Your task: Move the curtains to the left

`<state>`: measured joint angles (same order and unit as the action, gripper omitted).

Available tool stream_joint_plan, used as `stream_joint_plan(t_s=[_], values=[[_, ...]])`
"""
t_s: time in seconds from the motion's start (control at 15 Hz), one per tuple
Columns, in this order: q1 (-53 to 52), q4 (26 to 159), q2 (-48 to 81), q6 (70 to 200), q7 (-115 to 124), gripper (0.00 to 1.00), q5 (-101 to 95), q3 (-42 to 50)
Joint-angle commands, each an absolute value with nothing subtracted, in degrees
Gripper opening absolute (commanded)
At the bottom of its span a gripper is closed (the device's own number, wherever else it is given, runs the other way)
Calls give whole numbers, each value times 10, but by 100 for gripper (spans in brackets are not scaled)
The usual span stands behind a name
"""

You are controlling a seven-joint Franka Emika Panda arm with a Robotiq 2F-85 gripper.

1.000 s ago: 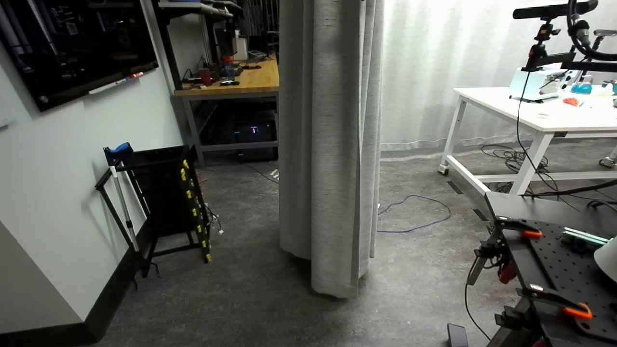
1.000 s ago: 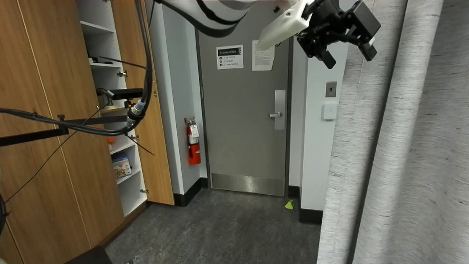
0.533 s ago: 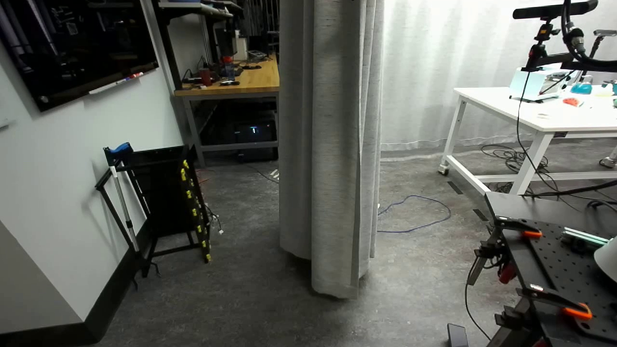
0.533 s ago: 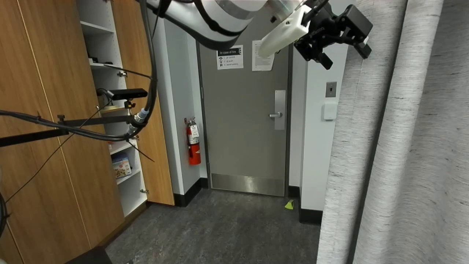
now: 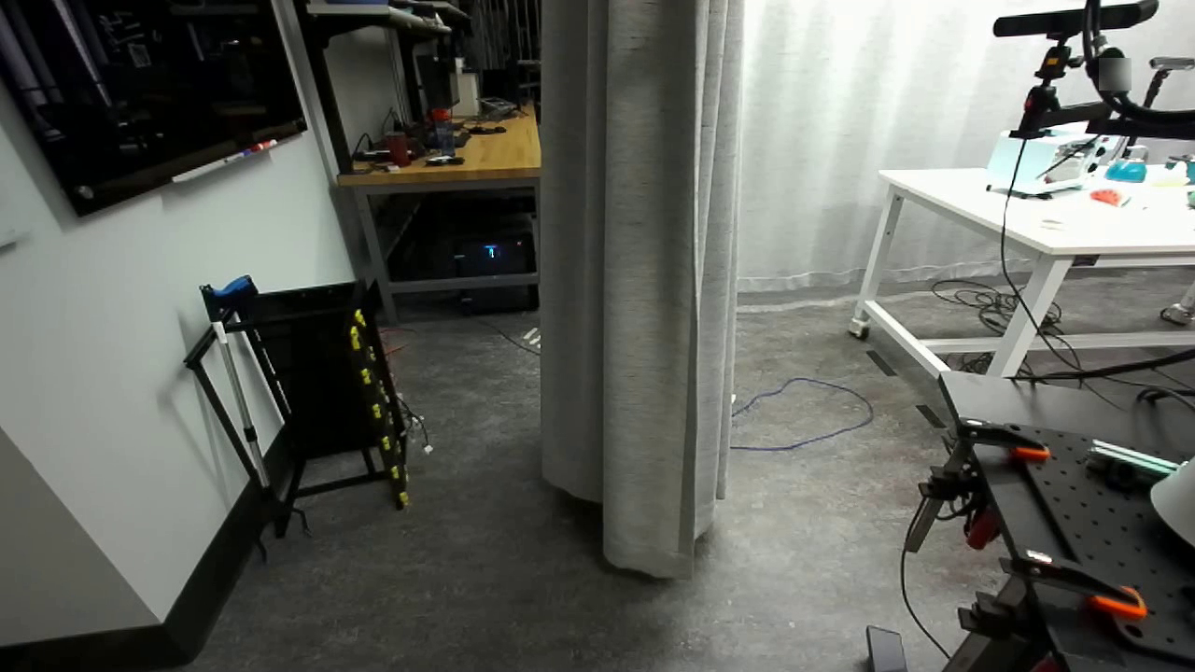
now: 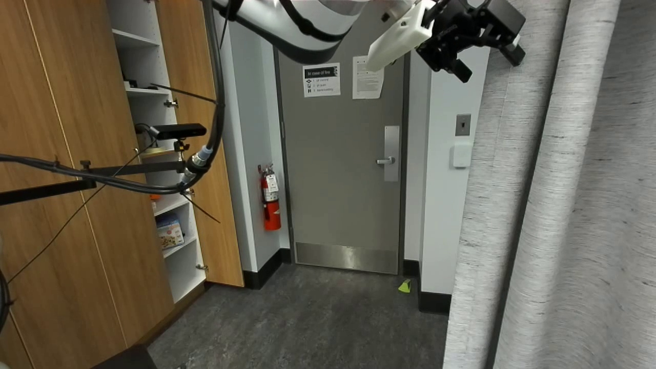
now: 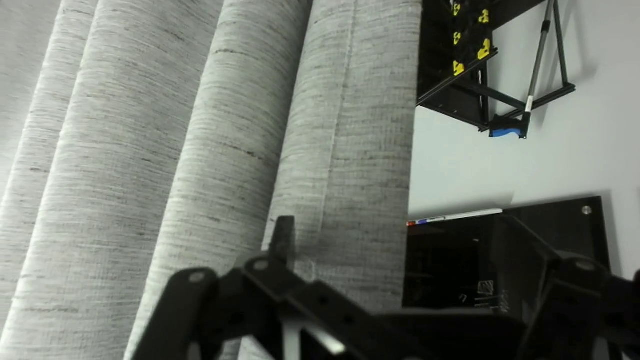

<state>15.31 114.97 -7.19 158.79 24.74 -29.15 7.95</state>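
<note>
A grey pleated curtain (image 5: 644,280) hangs in folds down to near the floor. In an exterior view the curtain (image 6: 553,205) fills the right side. My gripper (image 6: 489,64) is at the top of that view beside the curtain's edge, and one finger overlaps the curtain. In the wrist view the curtain (image 7: 225,125) fills the left and middle, with its free edge running down between the fingers of the gripper (image 7: 402,237). The gripper is open and holds nothing. One finger shows against the fabric, the other against a dark board. Whether the fabric touches a finger cannot be told.
A grey door (image 6: 343,195), a fire extinguisher (image 6: 270,200) and a wooden cabinet (image 6: 66,205) stand behind the arm. A black perforated table (image 5: 1102,523) and a white table (image 5: 1074,229) are right of the curtain. A folded black frame (image 5: 317,373) leans on the wall.
My gripper dipped slightly down and left, then rose and shifted back right toward the curtain. The arm's cable moved too. The curtain shows no visible movement.
</note>
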Motion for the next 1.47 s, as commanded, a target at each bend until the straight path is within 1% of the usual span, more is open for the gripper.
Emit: stream_joint_plan(t_s=[0.0, 0.47, 0.53, 0.6, 0.73, 0.8, 0.93, 1.07, 1.13, 1.2, 1.27, 1.4], values=[[164, 1128, -57, 1607, 291, 100, -320, 78], [174, 1111, -46, 1606, 341, 100, -354, 82], [175, 1109, -45, 1606, 345, 84, -357, 82], [175, 1107, -44, 1603, 350, 72, -360, 83], [176, 1105, -42, 1602, 361, 58, -365, 82], [176, 1105, -41, 1601, 364, 49, -368, 81], [174, 1109, -41, 1599, 366, 34, -371, 80], [167, 1118, -42, 1592, 347, 20, -350, 79], [162, 1128, -45, 1589, 332, 11, -334, 78], [160, 1136, -46, 1589, 325, 5, -327, 77], [155, 1148, -49, 1586, 311, 0, -314, 75], [145, 1173, -54, 1581, 278, 0, -288, 71]])
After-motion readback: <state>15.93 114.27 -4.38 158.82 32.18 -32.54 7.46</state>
